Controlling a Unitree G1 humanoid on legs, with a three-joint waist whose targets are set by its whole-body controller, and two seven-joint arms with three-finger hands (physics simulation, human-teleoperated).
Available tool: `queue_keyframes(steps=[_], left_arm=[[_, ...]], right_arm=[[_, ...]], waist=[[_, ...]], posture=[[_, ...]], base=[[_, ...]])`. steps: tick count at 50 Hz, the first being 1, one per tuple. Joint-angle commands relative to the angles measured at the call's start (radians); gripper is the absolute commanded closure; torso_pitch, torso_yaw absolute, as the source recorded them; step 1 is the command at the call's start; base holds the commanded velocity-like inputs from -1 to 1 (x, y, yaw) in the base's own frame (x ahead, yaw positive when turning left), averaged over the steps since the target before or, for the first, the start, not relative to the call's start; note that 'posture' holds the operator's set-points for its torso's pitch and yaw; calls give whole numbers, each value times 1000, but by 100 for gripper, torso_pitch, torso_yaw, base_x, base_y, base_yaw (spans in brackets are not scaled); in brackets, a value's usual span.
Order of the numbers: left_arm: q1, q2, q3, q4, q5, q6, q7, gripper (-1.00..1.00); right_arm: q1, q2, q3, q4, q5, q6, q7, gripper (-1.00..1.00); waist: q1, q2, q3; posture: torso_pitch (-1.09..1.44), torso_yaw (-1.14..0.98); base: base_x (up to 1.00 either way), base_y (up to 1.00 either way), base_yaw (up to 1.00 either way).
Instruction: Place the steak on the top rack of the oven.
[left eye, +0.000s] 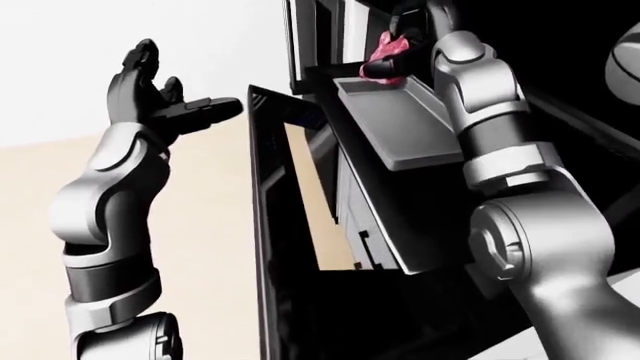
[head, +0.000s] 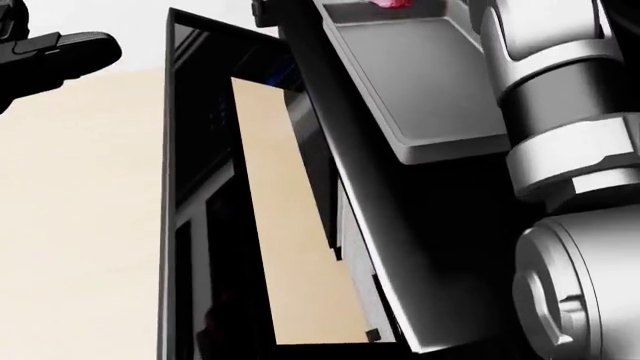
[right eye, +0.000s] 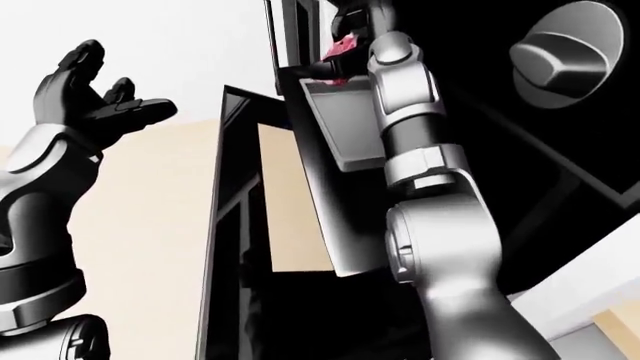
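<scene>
The pink steak (left eye: 385, 56) hangs at the top of the left-eye view, above the far end of a grey tray (left eye: 400, 124) that sticks out of the dark oven. My right hand (left eye: 408, 26) reaches up along the tray, its dark fingers closed on the steak's upper end. Only a sliver of the steak (head: 392, 3) shows in the head view, at the top edge over the tray (head: 430, 82). At the left my left hand (left eye: 160, 94) is raised with its fingers spread, holding nothing. The rack itself is lost in the dark oven.
The oven's black glass door (left eye: 275, 225) hangs open between my two arms, its edge running down the picture's middle. A round grey knob (right eye: 560, 49) sits on the black panel at the upper right. Beige floor (left eye: 200, 247) shows behind my left arm.
</scene>
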Motion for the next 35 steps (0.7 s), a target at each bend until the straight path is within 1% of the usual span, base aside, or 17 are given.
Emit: queue_keyframes(steps=[1, 13, 34, 35], left_arm=[[-34, 15, 12, -35, -3, -26, -1, -100], [-36, 11, 7, -20, 5, -38, -5, -100], [-39, 15, 9, -29, -2, -27, 1, -100], [-36, 14, 8, -22, 1, -35, -2, -100]], right_arm=[[-29, -34, -18, -13, -20, -29, -43, 100], [7, -42, -17, 8, -32, -58, -56, 100], [67, -53, -30, 51, -22, -102, -94, 100], [81, -58, -32, 56, -23, -105, -101, 100]], waist=[[-10, 11, -29], [2, 4, -34], [9, 3, -39], [10, 2, -39]], posture=[[0, 0], [0, 0], [0, 0], [0, 0]], base=[[0, 0, 0], [0, 0, 0], [0, 0, 0], [0, 0, 0]])
